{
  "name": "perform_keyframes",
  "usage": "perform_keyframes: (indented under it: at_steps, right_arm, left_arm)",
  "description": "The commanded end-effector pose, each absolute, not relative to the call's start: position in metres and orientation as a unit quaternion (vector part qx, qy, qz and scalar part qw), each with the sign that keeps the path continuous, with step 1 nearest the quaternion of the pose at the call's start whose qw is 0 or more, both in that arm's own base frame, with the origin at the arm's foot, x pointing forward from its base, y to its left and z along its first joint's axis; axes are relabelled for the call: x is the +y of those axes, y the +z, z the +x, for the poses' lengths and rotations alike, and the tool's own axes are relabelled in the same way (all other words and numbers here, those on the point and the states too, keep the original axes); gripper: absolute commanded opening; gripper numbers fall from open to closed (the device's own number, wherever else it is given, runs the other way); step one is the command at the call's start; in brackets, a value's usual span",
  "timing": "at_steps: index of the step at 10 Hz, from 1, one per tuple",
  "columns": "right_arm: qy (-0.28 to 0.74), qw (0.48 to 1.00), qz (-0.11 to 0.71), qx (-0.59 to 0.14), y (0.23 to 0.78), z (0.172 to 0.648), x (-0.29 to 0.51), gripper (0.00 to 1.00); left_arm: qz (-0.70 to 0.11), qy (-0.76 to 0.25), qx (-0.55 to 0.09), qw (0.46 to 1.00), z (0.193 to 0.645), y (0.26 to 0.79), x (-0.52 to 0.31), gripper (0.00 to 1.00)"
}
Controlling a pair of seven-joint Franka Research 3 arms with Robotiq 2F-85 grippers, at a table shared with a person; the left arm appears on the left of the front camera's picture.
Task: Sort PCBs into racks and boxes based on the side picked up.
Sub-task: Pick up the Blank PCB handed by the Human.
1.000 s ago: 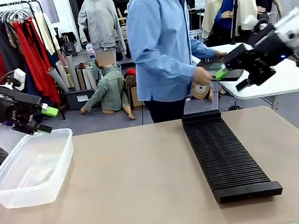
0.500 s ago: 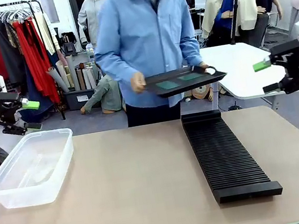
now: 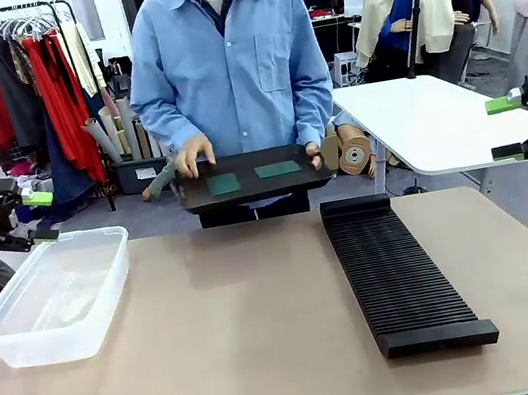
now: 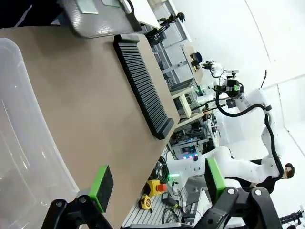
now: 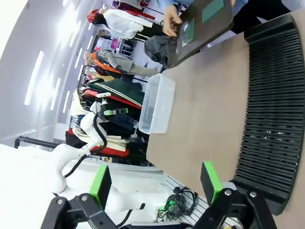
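Two green PCBs lie flat on a smooth black tray that a person in a blue shirt holds with both hands over the table's far edge. The ribbed black rack runs lengthwise right of centre. At the left edge sits the clear tub, with nothing inside. My left gripper hangs open above the tub's far end. Off the table's right side, my right gripper hovers open. The left wrist view shows the tub, rack and tray; the right wrist view shows the rack, tub and PCBs.
A white table stands behind on the right, and a clothes rail on the left. The tan tabletop lies bare between tub and rack.
The person has turned from the white table and brought the tray with the PCBs to the far edge. Both arms have drawn outward toward the picture's sides.
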State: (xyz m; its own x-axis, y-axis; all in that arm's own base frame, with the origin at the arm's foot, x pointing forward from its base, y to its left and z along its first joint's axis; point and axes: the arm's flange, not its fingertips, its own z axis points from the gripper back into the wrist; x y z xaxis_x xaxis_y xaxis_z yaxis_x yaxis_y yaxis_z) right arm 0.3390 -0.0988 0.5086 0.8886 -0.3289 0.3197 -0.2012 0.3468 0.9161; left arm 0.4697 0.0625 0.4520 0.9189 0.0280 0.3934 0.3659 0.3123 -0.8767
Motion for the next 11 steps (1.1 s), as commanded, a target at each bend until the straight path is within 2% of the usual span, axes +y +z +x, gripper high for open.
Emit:
perform_keyframes:
  at_steps: [1, 2, 11]
  right_arm:
    - [-0.038, 0.774, 0.584, -0.24, 0.498, 0.345, -0.09, 1.0]
    - [-0.041, 0.787, 0.57, -0.232, 0.509, 0.339, -0.099, 1.0]
    - [-0.041, 0.787, 0.57, -0.232, 0.509, 0.339, -0.099, 1.0]
  left_arm:
    - [-0.539, -0.132, -0.237, 0.797, 0.466, 0.451, 0.058, 1.0]
    - [-0.577, -0.107, -0.171, 0.792, 0.47, 0.452, 0.062, 1.0]
    - [-0.577, -0.107, -0.171, 0.792, 0.47, 0.452, 0.062, 1.0]
